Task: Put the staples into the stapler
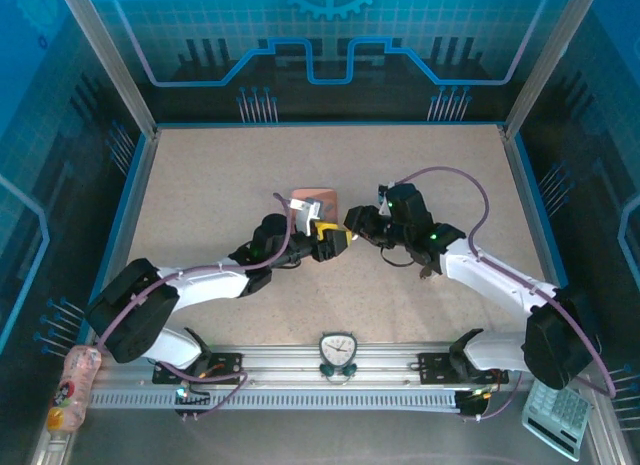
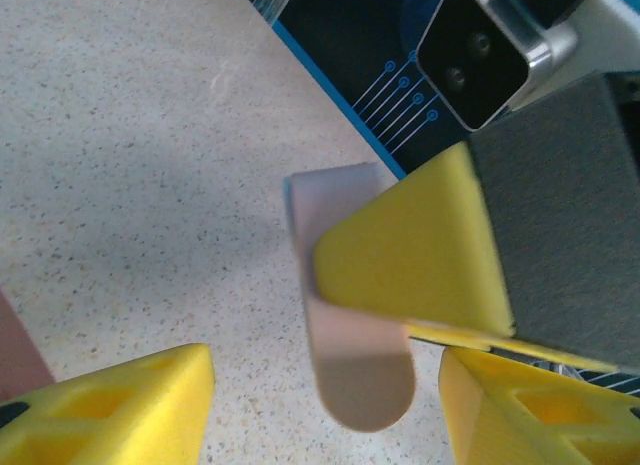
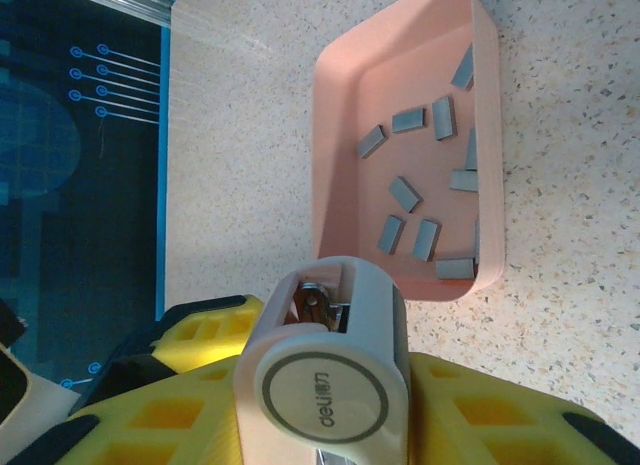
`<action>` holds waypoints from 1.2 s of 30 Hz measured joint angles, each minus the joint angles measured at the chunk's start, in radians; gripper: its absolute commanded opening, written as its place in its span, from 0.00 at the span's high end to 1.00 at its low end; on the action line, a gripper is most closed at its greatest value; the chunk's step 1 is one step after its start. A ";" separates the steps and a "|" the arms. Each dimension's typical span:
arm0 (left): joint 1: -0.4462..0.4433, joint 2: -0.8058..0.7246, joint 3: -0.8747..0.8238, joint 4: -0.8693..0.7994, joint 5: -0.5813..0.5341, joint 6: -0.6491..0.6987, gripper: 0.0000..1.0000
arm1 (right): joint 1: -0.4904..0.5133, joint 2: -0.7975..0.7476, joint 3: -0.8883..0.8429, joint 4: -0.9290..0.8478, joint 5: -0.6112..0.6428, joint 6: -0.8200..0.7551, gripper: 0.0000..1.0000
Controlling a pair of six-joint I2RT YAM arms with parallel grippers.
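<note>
Stapler (image 3: 360,315) sits pinched in right gripper (image 3: 335,405), lengthwise toward staples (image 3: 405,193) in tray (image 3: 335,165) just beyond; left gripper (image 2: 320,385) hangs open round its tip.

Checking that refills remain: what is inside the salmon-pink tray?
About ten short grey staples lie loose on the tray floor. The stapler in the right pincer covers its near corner; one wall hides parts of some strips.

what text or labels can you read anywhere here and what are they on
"deli": on the round end cap of the stapler; the marks after it are unclear.
clock dial: too small to read.
calculator keys: too small to read.
pink container print: blurred.
</note>
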 measured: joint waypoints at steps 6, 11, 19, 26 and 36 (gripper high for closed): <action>-0.007 0.010 -0.002 0.043 0.000 0.000 0.42 | 0.004 -0.011 0.000 0.006 0.015 0.006 0.59; -0.013 0.027 -0.002 0.077 0.003 0.001 0.55 | 0.005 -0.011 -0.002 0.020 0.011 0.012 0.59; -0.016 0.037 -0.003 0.106 0.000 0.004 0.88 | 0.005 -0.013 -0.003 0.033 0.000 0.008 0.54; -0.016 -0.015 -0.010 0.062 -0.004 0.008 0.97 | -0.025 -0.114 -0.030 0.003 0.012 -0.161 0.33; -0.013 -0.165 -0.014 -0.047 -0.055 -0.024 1.00 | -0.079 -0.263 -0.143 -0.003 -0.014 -0.416 0.44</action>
